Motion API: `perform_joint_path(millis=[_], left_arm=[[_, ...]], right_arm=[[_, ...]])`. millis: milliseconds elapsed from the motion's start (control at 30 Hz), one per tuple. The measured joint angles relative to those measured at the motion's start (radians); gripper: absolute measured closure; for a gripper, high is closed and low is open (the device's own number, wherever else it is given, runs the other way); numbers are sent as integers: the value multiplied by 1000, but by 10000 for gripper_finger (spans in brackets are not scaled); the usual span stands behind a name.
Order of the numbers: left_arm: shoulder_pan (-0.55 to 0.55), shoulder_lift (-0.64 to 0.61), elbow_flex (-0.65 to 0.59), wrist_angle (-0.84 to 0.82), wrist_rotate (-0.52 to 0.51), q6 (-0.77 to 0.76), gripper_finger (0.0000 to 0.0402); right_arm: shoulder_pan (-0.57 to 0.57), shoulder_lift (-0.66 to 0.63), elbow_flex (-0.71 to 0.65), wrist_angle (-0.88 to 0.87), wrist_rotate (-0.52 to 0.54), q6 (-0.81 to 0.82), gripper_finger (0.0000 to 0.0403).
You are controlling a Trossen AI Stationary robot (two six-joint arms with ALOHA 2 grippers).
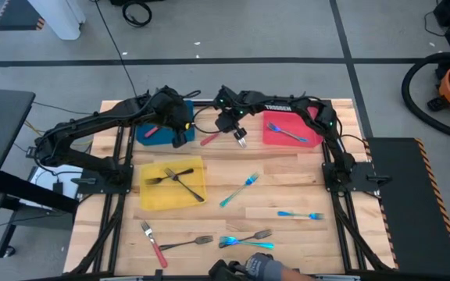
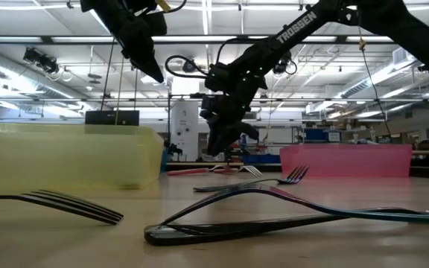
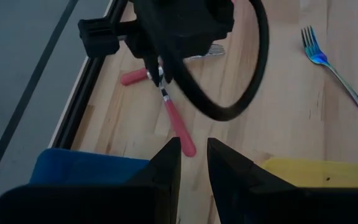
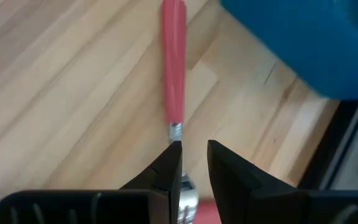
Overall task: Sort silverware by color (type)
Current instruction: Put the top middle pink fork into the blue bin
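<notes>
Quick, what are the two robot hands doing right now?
Left end effector: nearly closed, empty, over the blue tray's edge.
Right end effector: nearly closed, empty, above the red-handled fork's neck.

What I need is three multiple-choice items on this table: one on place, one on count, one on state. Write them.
1. The red tray holds:
A. a dark fork
B. a blue fork
C. nothing

2. Dark forks in the yellow tray:
A. none
B. four
C. two

3. Those dark forks lie:
A. crossed over each other
B. far apart in opposite corners
C. standing upright

Key:
1 B, the high view shows a blue fork lying in the red tray.
2 C, two dark forks show on the yellow.
3 A, their handles cross near the tray's middle.
</notes>
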Motion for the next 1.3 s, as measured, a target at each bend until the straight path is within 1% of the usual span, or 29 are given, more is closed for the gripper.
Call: perform_joint_path(millis=[200,367,700,867,933,1000,1133,1300], left_arm=[[24,0,0,17,0,0,324],[56,0,0,17,0,0,324],[82,0,0,25,0,-1,324],[81,0,0,25,1,-7,324],[81,0,0,25,0,-12,324],[81,0,0,25,1,-12,324],[81,0,0,27,1,-13,324],[76,0,0,29,1,-27,324]], right_arm=[[1,0,0,26,-26,-39,318],[1,0,-1,15,-29,-39,318],[2,0,-2,8,-82,-23,318],[3,36,-2,25,-26,-22,318],[4,49,-3,11,25,-26,318],[6,53,-3,38,66,-29,319],[6,50,-2,71,73,-22,318],[6,50,-2,46,60,-7,318]])
